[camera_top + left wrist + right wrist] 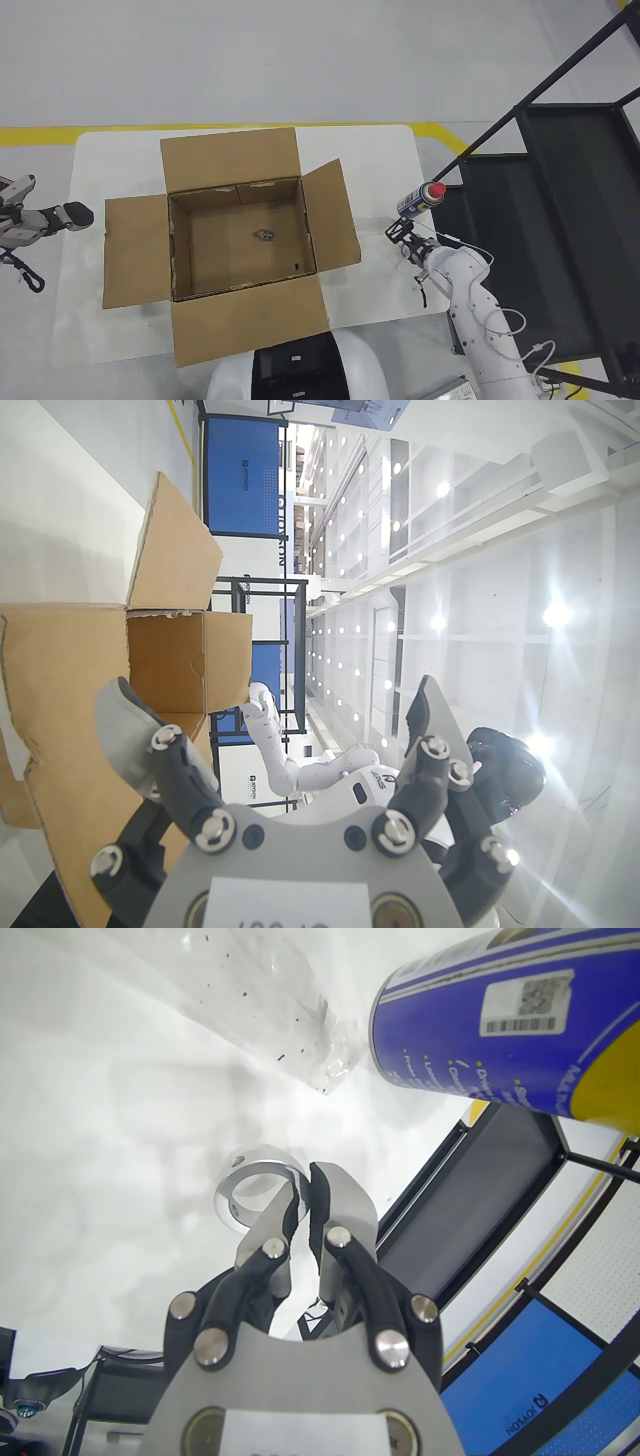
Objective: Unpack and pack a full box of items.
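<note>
Two small items are lying in the open box [215, 255] mid-frame in the top view, and the left gripper [270, 690] is hanging wide open and empty at far left. At the right edge of the counter [120, 150], the right gripper [307, 1183] is pinching the wall of a metal ring [225, 1200] just below a spray can [420, 198]. Stiff, smooth and probably slippery, the ring is calling for a firm hold across its wall.

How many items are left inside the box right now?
2: a small grey item lies on the floor of the cardboard box, near its middle, and a tiny dark one near its near right corner. The walls may hide something small along the near edge.
</note>
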`<action>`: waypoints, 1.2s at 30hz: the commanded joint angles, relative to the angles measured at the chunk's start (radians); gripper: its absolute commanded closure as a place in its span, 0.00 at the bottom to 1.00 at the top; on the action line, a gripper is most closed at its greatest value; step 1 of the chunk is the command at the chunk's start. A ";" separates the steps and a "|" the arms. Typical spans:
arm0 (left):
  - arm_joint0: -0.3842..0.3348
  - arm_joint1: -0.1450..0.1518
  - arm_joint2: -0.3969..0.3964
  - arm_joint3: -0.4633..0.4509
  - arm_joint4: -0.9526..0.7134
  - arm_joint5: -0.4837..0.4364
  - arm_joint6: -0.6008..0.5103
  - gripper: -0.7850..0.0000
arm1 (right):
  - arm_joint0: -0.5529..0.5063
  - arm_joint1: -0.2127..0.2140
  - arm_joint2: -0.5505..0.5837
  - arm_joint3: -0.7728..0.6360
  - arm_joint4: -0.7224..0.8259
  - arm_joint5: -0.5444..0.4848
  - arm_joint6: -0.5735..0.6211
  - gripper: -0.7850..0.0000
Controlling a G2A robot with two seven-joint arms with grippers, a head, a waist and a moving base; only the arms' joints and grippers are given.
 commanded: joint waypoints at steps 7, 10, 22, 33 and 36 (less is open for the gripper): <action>0.000 0.000 0.000 0.000 0.000 0.000 0.000 0.00 | 0.025 0.001 -0.018 0.034 0.003 0.035 -0.015 0.54; 0.000 0.000 0.000 0.000 0.000 0.000 0.000 0.00 | 0.013 0.004 -0.005 0.009 0.017 0.040 -0.028 0.54; 0.000 0.000 0.000 0.000 0.000 0.000 0.000 0.00 | -0.190 0.031 0.093 -0.327 0.064 -0.111 -0.067 0.44; 0.000 0.000 0.000 0.000 0.000 0.000 0.000 0.00 | -0.258 0.043 0.104 -0.580 0.330 -0.300 -0.096 0.00; 0.000 0.000 0.000 0.000 0.000 0.000 0.000 0.00 | -0.249 0.047 0.101 -0.624 0.407 -0.317 -0.077 0.00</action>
